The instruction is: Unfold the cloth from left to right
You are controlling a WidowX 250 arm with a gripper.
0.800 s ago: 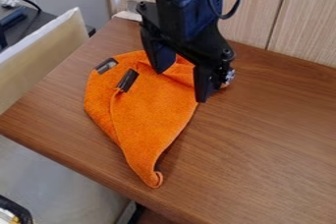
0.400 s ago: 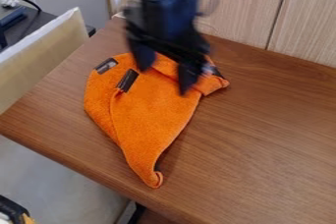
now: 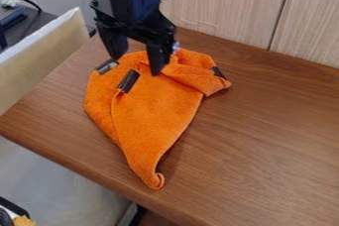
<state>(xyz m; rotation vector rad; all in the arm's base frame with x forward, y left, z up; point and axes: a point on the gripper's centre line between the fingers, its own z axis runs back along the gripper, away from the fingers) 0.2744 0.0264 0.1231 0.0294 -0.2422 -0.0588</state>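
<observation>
One wooden table (image 3: 265, 136), one orange cloth (image 3: 152, 113), two open fingers (image 3: 157, 59).

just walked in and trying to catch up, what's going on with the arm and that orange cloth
The robot arm's gripper hangs over the upper left of the orange cloth, its jaws apart with nothing between them that I can make out. The cloth lies bunched and partly folded on the wooden table, so the unfolding isn't finished.
</observation>
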